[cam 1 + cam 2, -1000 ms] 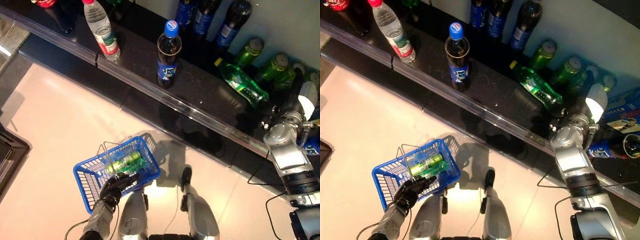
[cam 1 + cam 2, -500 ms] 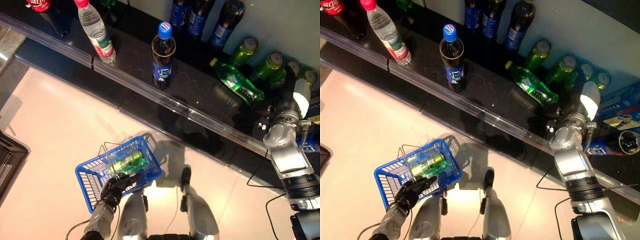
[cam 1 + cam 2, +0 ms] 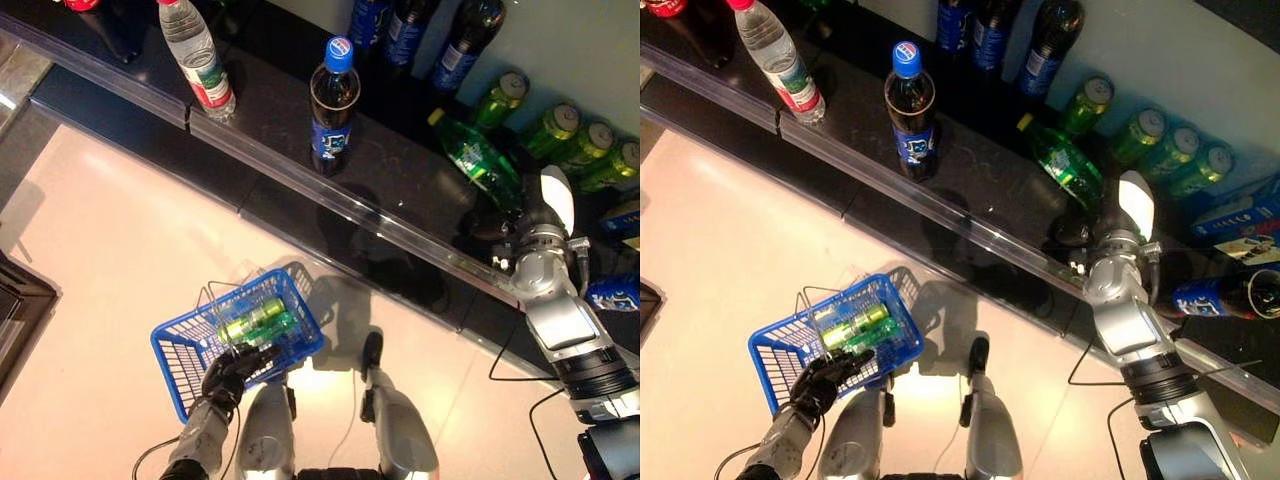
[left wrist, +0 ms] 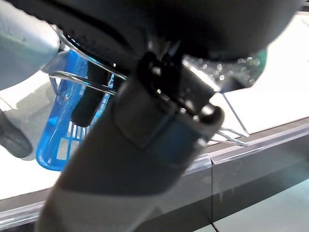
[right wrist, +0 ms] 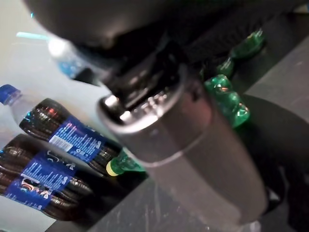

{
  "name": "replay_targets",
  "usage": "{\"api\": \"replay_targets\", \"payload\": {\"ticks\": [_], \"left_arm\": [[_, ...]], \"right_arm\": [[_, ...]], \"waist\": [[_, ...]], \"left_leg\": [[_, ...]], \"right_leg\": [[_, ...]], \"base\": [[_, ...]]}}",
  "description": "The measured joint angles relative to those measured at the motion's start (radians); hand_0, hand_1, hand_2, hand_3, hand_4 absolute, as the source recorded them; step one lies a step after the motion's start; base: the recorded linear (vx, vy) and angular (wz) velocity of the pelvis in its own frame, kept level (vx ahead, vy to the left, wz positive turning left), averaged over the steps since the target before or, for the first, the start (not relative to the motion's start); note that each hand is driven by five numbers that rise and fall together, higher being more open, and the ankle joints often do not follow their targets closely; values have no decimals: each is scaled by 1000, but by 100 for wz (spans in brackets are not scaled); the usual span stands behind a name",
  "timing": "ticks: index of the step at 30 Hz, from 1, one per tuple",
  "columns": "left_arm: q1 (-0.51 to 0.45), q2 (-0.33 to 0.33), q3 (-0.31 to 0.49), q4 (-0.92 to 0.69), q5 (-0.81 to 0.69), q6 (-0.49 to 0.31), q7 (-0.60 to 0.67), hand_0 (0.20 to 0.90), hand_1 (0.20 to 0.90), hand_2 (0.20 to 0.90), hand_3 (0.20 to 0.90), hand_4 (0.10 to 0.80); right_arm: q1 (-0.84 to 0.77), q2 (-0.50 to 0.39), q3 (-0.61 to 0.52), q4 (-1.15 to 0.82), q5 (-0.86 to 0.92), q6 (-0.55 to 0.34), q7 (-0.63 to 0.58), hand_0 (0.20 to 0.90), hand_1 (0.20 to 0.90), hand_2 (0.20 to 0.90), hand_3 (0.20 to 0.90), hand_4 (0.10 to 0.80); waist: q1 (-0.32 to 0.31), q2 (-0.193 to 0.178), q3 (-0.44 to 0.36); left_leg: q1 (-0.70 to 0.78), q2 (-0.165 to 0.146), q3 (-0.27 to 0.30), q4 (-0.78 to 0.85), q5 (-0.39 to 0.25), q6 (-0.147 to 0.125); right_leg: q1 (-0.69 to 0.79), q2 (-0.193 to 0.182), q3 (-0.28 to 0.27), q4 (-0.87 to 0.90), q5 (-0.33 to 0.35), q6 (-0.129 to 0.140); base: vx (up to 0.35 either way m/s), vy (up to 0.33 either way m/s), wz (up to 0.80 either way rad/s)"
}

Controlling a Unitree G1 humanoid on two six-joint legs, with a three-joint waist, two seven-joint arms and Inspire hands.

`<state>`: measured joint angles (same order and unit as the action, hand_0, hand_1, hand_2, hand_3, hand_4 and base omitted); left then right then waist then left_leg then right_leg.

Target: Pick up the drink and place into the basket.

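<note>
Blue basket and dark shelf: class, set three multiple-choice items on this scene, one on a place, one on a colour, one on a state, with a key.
1. Where does the green bottle that lies on its side rest?
A. on the dark shelf
B. on the floor
C. on top of the clear water bottle

2. What colour is the cap of the upright cola bottle near the shelf's front edge?
A. red
B. blue
C. white

3. What is the left hand doing?
A. hanging open
B. curled round the wire handle of the blue basket
C. gripping a bottle

Key: 1 A, it lies on the shelf beside the right hand; 2 B, the cap shows blue; 3 B, the left wrist view shows fingers hooked over the wire.
</note>
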<state>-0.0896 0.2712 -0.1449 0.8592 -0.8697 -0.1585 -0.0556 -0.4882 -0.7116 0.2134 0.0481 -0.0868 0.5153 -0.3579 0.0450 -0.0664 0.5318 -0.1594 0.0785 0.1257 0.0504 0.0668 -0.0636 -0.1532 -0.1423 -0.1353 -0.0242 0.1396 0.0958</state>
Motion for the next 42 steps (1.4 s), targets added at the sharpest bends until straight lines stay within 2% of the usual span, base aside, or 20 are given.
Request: {"api": "replay_targets", "payload": {"ticks": [7, 17, 23, 35, 36, 37, 38, 42], "left_arm": [[-2, 1, -1, 0, 0, 0, 2, 300, 300, 300, 200, 100], [-25, 14, -6, -1, 0, 0, 5, 300, 300, 300, 200, 100], [-31, 14, -7, -1, 0, 0, 5, 300, 300, 300, 200, 100], [-39, 22, -35, -2, 0, 2, 5, 300, 300, 300, 200, 100], [-39, 23, -37, -5, 0, 3, 5, 300, 300, 300, 200, 100], [-39, 24, -37, -8, 1, 3, 5, 300, 300, 300, 200, 100], [-40, 25, -37, -10, 1, 5, 5, 300, 300, 300, 200, 100], [-41, 25, -38, -13, 0, 8, 5, 300, 300, 300, 200, 100]], "right_arm": [[-29, 2, 39, 48, 7, 1, -2, 900, 900, 900, 900, 800], [-186, 2, 71, 206, 51, 33, -39, 900, 900, 900, 900, 800], [-218, 2, 84, 213, 76, 52, -38, 900, 900, 900, 900, 800], [-343, 1, 126, 258, 177, 92, -35, 900, 900, 900, 900, 800], [-350, 1, 127, 260, 178, 101, -28, 594, 594, 594, 543, 443], [-352, 1, 127, 261, 180, 108, -27, 321, 321, 321, 225, 125], [-355, 1, 127, 265, 188, 115, -24, 300, 300, 300, 200, 100], [-408, 1, 131, 385, 209, 130, -1, 300, 300, 300, 200, 100]], "waist": [[9, -3, 2], [16, -5, 5], [36, -5, 6], [38, -5, 5], [38, -5, 5], [38, -5, 5], [38, -5, 5], [57, -5, 5]], "left_leg": [[-2, 0, -2, 2, 0, 0], [-37, 0, -24, 12, 1, -1], [-38, -1, -26, 11, 1, -1], [-47, -1, -37, 21, 1, -1], [-51, -2, -43, 23, 2, -2], [-53, -2, -48, 23, 2, -3], [-55, -2, -51, 23, 3, -4], [-55, -2, -54, 23, 4, -4]], "right_leg": [[0, 0, -2, 1, 0, 0], [-16, 0, -23, 0, -1, -2], [-18, 0, -24, 1, -1, -2], [-17, 0, -33, 3, -1, -2], [-17, -1, -39, 3, -1, -2], [-17, -1, -44, 3, -2, -3], [-17, -1, -48, 4, -2, -4], [-16, 0, -50, 5, -2, -4]], "base": [[0, 0, 0], [-1, 0, 6], [0, 0, 0], [14, 0, 2], [16, 7, 10], [18, 5, 12], [10, 0, 9], [3, -1, 1]]}}
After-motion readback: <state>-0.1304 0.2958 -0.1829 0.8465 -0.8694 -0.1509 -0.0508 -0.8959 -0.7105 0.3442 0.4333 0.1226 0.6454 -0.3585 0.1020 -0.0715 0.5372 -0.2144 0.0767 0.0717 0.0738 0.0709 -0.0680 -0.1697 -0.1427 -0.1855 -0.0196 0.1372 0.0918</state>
